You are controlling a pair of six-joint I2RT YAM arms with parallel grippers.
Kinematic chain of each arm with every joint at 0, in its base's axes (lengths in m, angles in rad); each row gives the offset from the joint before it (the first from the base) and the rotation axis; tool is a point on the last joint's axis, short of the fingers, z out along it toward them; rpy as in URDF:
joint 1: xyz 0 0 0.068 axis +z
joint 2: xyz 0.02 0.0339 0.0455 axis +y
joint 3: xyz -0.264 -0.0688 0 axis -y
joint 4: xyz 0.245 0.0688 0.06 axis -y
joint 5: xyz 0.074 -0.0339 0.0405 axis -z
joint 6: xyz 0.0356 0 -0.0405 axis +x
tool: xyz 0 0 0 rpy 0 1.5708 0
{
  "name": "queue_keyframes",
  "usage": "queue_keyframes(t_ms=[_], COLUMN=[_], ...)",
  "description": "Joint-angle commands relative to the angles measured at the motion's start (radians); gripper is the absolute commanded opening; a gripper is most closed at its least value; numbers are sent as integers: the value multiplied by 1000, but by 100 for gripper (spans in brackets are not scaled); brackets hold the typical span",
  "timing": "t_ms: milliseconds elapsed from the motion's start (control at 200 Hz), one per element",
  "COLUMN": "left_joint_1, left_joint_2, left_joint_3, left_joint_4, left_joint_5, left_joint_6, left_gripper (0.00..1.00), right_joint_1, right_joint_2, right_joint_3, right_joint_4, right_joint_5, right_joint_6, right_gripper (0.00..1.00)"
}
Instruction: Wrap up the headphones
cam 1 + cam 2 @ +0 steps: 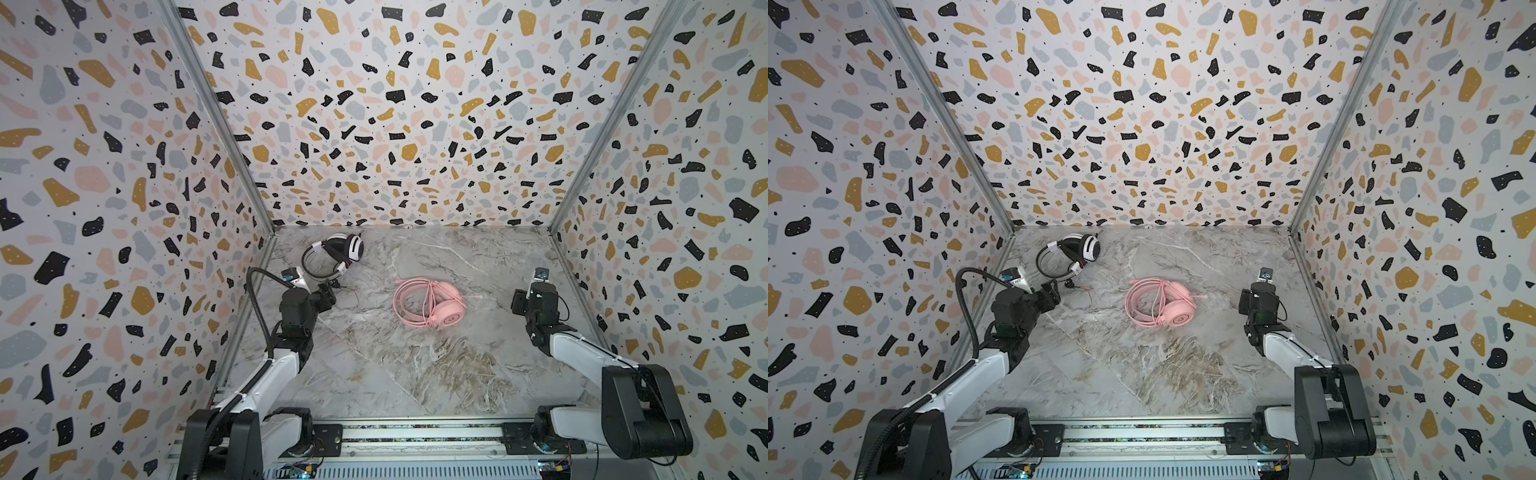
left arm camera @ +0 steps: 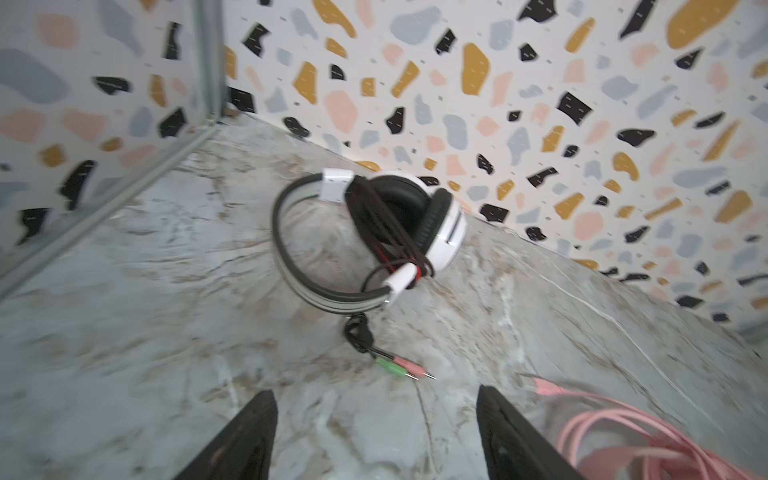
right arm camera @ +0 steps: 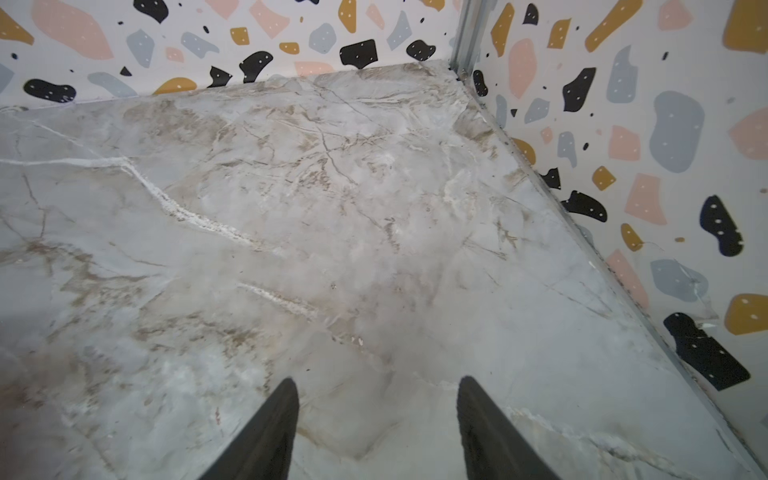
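My left end effector (image 2: 376, 390) stands wide open with nothing between its fingers, only bare bench (image 2: 166, 291) showing in the gap. Just ahead of it lie the green and pink plugs (image 2: 401, 368) at the loose end of the thin black cable (image 2: 386, 224), and beyond them, near the far left corner, the white-and-black headset (image 2: 451, 232) lies on its side with that cable already looped several times across the earcup. The relation I care about is this: the plug pair lies between the fingertips and the headset, and its long axis runs roughly from one finger toward the other, so I judge I would have to turn the wrist before pinching it across its width. The pink headset (image 1: 444, 295) sits mid-bench with its pink cable (image 2: 602, 424) coiled around the band; it is roughly midway between the two end effectors. In both top views the left arm reaches forward along the left wall, elbow raised, wrist angled in toward the white-and-black headset, so it is clearly the nearer arm for that tail. My right end effector (image 3: 378, 379) is also open and empty, hanging over bare bench and facing the far right corner, its arm folded close to the right wall.
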Motion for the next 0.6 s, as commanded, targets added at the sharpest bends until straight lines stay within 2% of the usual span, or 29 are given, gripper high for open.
queue_keyframes(t_ms=[0, 65, 160, 205, 250, 375, 436, 501, 546, 591], left_joint_1=[7, 7, 7, 6, 7, 13, 16, 21, 27, 26], left_joint_2=[-59, -81, -79, -56, -30, 97, 145, 224, 280, 294], left_joint_3=[-71, -121, -226, -276, -310, -322, -272, -260, -240, -214], left_joint_4=[119, 170, 341, 460, 547, 686, 650, 723, 745, 700], left_joint_5=[-218, -298, -340, -352, -382, -440, -396, -352, -333, -246], left_joint_6=[60, 79, 171, 206, 217, 224, 261, 286, 289, 325], left_gripper=[81, 81, 83, 84, 87, 93, 94, 94, 94, 94], right_joint_1=[-1, 3, 7, 13, 25, 49, 78, 88, 82, 68], right_joint_2=[-3, -4, -11, -12, 12, 121, 126, 173, 163, 156], right_joint_3=[-88, -177, -291, -309, -320, -345, -325, -321, -321, -325], right_joint_4=[286, 435, 666, 709, 765, 959, 916, 974, 948, 940], right_joint_5=[67, 30, 11, -15, 9, 27, 17, 3, -8, -36], right_joint_6=[-30, -68, -70, -101, -116, -156, -187, -219, -203, -194], right_gripper=[63, 63, 63, 63, 63, 64, 64, 64, 64, 65])
